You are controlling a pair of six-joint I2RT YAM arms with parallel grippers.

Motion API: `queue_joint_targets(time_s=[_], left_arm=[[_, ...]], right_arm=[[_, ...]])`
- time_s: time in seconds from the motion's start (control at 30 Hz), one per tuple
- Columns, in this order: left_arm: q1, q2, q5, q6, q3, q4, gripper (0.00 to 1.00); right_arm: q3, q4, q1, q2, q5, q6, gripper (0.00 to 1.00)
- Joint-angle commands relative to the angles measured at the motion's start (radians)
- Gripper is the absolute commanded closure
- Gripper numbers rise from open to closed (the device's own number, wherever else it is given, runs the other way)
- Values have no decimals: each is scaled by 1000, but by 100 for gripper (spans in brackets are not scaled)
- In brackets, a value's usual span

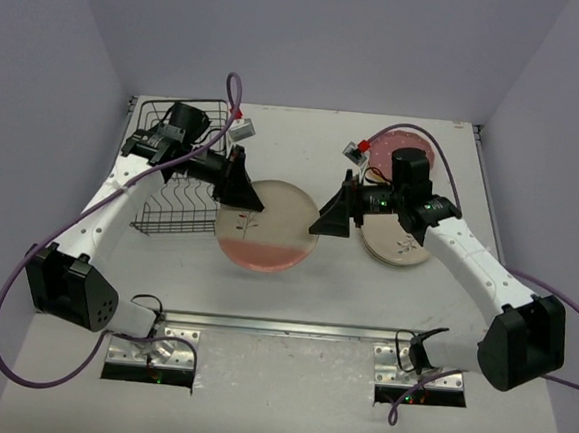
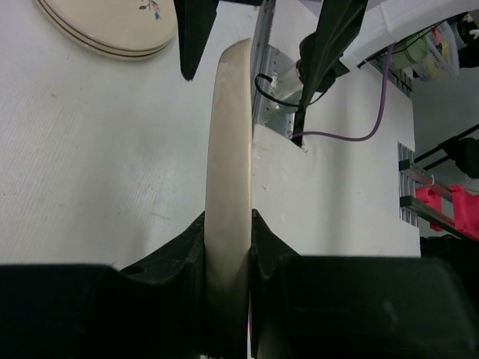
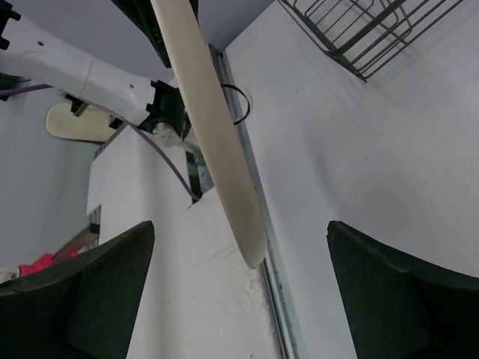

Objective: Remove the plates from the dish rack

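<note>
My left gripper (image 1: 240, 187) is shut on the rim of a cream plate (image 1: 267, 227) with a pink tint and a leaf sprig, holding it face up over the table's middle. In the left wrist view the plate (image 2: 228, 172) is edge-on between my fingers (image 2: 228, 250). My right gripper (image 1: 331, 220) is open at the plate's right rim. In the right wrist view the plate's edge (image 3: 217, 149) reaches between the spread fingers (image 3: 243, 288) without touching them. The dark wire dish rack (image 1: 177, 183) stands at the back left; no plate shows in it.
A stack of cream sprig plates (image 1: 399, 249) lies at the right under my right arm; it also shows in the left wrist view (image 2: 112, 26). A dark pink plate (image 1: 408, 144) lies behind it. The rack corner (image 3: 367, 34) shows in the right wrist view.
</note>
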Motion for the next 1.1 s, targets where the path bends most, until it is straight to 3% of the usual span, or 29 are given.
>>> queue_joint_targets(time_s=[0.0, 0.07, 0.1, 0.17, 0.23, 0.27, 0.3, 0.4, 0.47, 0.5, 0.57, 0.63, 0.87, 0.9, 0.97, 1.07], left_arm=[[-22, 2, 135, -18, 12, 70, 100], [-26, 5, 135, -19, 17, 70, 100], [-27, 5, 132, -20, 17, 70, 100], [-27, 3, 111, -21, 17, 70, 100], [-27, -2, 88, -33, 13, 80, 100], [-27, -5, 64, -53, 10, 90, 98], [-26, -8, 30, -73, 9, 103, 89], [-25, -17, -75, -133, 7, 148, 40], [-22, -25, -192, -181, 8, 168, 20], [-19, -29, -231, -193, 12, 181, 5], [-13, -32, -286, -218, 17, 189, 2], [14, -43, -353, -237, 21, 205, 0], [47, -75, -349, -289, -27, 291, 0], [47, -75, -349, -291, -27, 291, 0], [48, -80, -358, -294, -30, 294, 0], [50, -92, -383, -302, -37, 304, 0]], right_arm=[[57, 47, 68, 39, 12, 20, 7], [65, 69, 84, 64, 22, 34, 21], [67, 77, 86, 73, 18, 49, 32], [75, 87, 86, 86, 7, 63, 59], [78, 86, 84, 87, 8, 79, 93], [73, 86, 77, 86, 10, 85, 100], [65, 86, 66, 83, 7, 94, 100], [33, 88, 12, 66, -21, 125, 100], [9, 87, -45, 43, -48, 144, 100], [-16, 85, -108, 32, -63, 159, 100], [-37, 71, -177, 14, -99, 165, 100], [-96, 47, -346, -30, -131, 162, 100], [-264, -98, -756, -101, -193, 34, 100], [-265, -103, -757, -101, -193, 33, 100], [-316, -106, -918, -91, -228, 21, 100], [-337, -111, -1012, -38, -274, 21, 100]])
